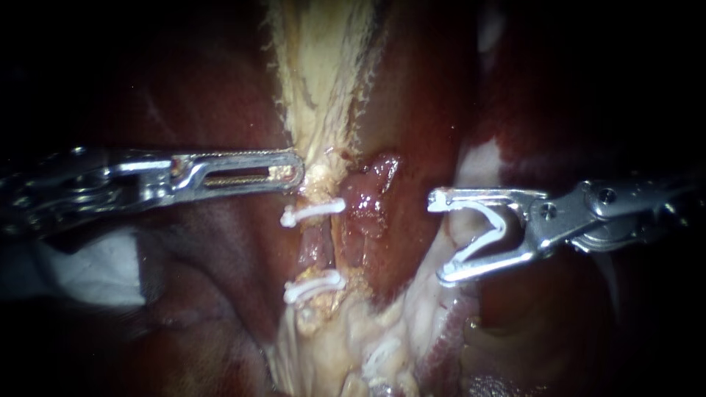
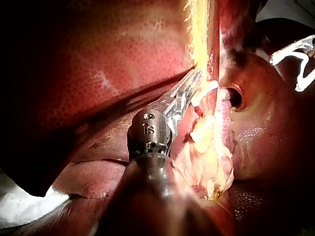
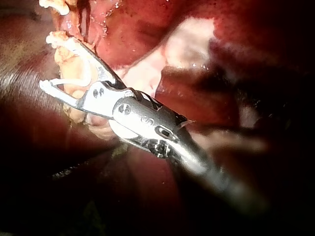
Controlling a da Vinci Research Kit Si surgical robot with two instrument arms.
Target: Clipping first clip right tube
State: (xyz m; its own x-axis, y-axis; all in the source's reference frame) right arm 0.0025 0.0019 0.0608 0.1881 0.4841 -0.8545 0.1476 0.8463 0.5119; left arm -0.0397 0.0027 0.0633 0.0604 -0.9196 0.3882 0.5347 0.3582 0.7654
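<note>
Endoscope view: the left instrument [image 1: 288, 173] reaches in level, its slotted jaws closed together on the edge of the pale strip [image 1: 323, 88] of tissue that runs up from its tip. Just beyond and below that tip stands a tube [image 1: 316, 246] carrying two white clips, an upper clip [image 1: 312, 211] close under the jaws and a lower clip [image 1: 315, 285] farther down. Next to it, on the side away from the left instrument, is the right tube [image 1: 365, 209], reddish and bare. It lies ahead of the right instrument [image 1: 440, 239], facing the mouth of the jaws but apart from them, with dark liver [image 1: 419, 147] showing in the gap. Those jaws are spread wide and carry an open clip [image 1: 482, 229], one leg lying against each jaw. The right wrist view shows the clip seated the same way in the spread jaws.
</note>
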